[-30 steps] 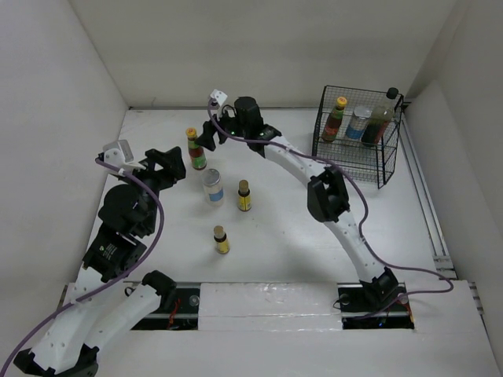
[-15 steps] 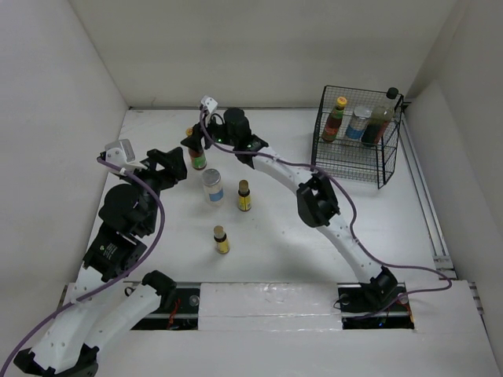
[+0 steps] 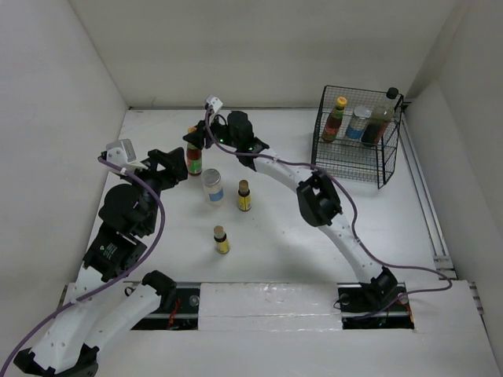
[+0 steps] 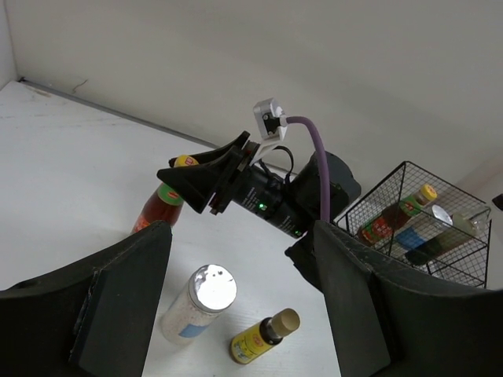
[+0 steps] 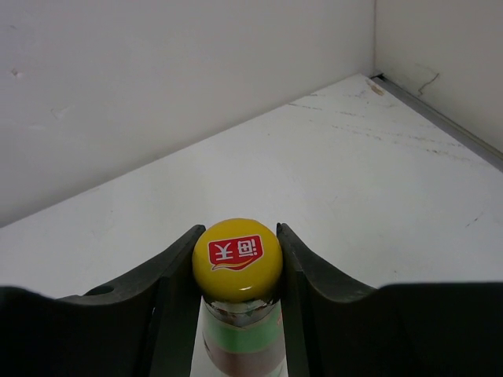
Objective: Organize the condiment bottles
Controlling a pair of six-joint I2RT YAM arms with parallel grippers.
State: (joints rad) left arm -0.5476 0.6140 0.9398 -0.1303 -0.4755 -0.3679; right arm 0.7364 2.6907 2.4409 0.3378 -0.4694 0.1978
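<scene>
Right end effector: narrowed onto the cap of the yellow-capped bottle, 1 finger against each side, gripping it.
Bottle position: upright at the far left of the worktop, directly beneath that end effector.
Long axis: vertical, so a straight lift looks like the clean way off.
Left end effector: wide and empty, near the same bottle on its left.
Destination: wire basket, well apart at far right, already holding 3 bottles.
On the worktop: silver-lidded jar and 2 tiny yellow-labelled bottles.
</scene>
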